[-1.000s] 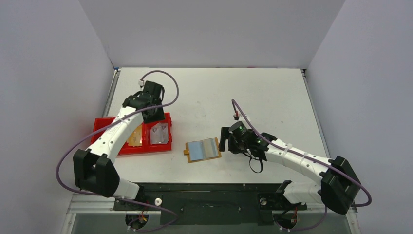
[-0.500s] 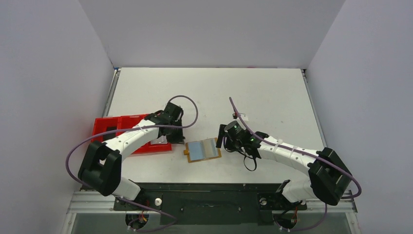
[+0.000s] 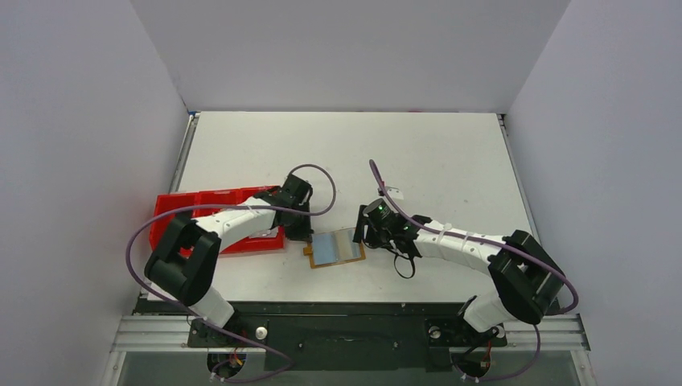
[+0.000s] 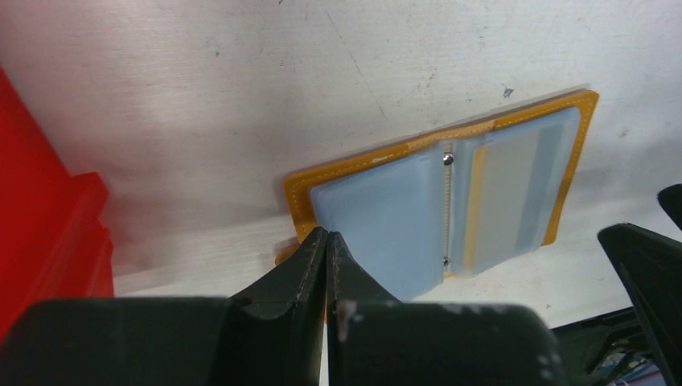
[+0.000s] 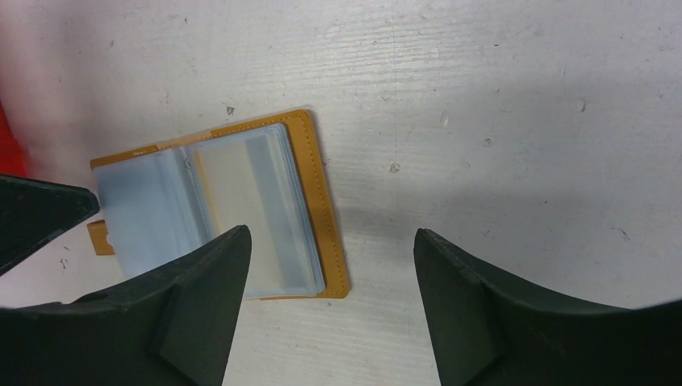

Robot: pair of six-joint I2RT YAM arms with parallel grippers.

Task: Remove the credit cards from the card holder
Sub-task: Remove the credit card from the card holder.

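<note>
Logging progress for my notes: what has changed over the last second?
The left claw swung from over the red tray to the left edge of the card holder and shut. The right claw edged closer, narrowing but open. Holder and tray stayed put.

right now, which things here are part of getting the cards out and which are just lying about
Part of the job:
- card holder, lying open on the table
- pale card in its right-hand sleeve
- left gripper, shut at the holder's left edge
- right gripper, open over its right side

Just lying about:
- red tray, left of the holder
</note>
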